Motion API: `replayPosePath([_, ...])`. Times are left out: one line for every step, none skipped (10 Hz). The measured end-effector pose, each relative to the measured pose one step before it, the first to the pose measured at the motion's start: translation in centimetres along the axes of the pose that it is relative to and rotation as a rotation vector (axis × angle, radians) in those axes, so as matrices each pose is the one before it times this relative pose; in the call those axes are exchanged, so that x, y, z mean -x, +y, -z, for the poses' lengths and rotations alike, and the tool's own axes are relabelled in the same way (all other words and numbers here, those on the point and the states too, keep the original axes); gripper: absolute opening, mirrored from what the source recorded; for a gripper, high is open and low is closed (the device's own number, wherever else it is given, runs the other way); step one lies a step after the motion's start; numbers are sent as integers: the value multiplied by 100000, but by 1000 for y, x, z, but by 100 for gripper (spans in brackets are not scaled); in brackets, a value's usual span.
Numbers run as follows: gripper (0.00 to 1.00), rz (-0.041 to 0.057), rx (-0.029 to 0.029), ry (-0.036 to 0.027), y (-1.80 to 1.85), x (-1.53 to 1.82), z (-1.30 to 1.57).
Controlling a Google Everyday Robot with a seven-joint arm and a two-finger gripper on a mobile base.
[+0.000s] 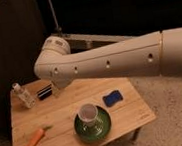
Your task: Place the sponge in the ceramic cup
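Observation:
The blue sponge (112,98) lies flat on the wooden table (64,109), right of centre. Just left of it and nearer the front, the pale ceramic cup (88,112) stands upright on a dark green plate (94,128). My white arm (108,60) reaches across the view from the right and bends above the table's back left. Below that bend, only partly visible, my gripper (53,89) hangs next to the black bar (43,92), far from the sponge.
A clear plastic bottle (23,95) stands at the table's back left corner. An orange carrot (33,139) lies at the front left. Dark cabinets rise behind the table, and speckled floor lies to the right.

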Motion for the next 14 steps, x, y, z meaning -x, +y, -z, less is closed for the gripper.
replayPosePath([80, 182, -186, -30, -26, -39, -25])
replayPosePath([80, -331, 934, -1405, -440, -354, -365])
replayPosePath([80, -145, 869, -1091, -621, -648, -430])
replayPosePath([80, -199, 2188, -2422, -1009, -1368, -414])
replayPosePath([80, -860, 1526, -1585, -1191, -1733, -328])
replayPosePath([80, -1542, 1292, -1805, -1532, -2307, -321])
replayPosePath([80, -2196, 201, -757, -1478, -1850, -134])
replayPosePath([80, -1626, 182, -629, -1045, -1412, -100])
replayPosePath([80, -912, 275, -276, -395, -624, -32])
replayPosePath([80, 138, 68, -56, 68, 63, -5])
replayPosePath([80, 248, 119, -31, 121, 82, -26])
replayPosePath([80, 130, -132, 69, -18, -7, -1])
replayPosePath([80, 2236, -1247, 1465, -91, 7, -128])
replayPosePath([80, 4735, -460, 2361, -168, 298, -304])
